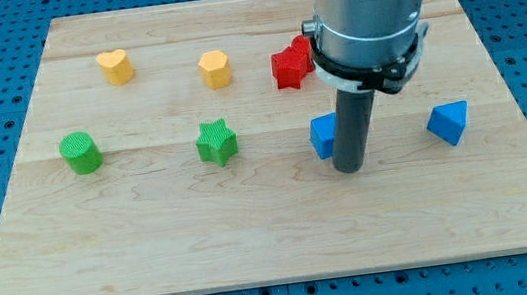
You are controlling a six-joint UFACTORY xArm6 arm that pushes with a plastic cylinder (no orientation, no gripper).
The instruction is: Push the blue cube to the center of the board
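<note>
The blue cube (322, 136) sits on the wooden board (153, 232), right of the board's middle, partly hidden by the rod. My tip (349, 168) rests on the board touching or almost touching the cube's right side, slightly toward the view's bottom. The arm's grey body (368, 14) rises above it toward the view's top.
A blue triangular block (449, 123) lies right of the tip. A red star (287, 67) and another red block (303, 50) sit above the cube. A green star (217, 142), green cylinder (80, 153), yellow heart (115, 66) and yellow pentagon block (216, 69) lie to the left.
</note>
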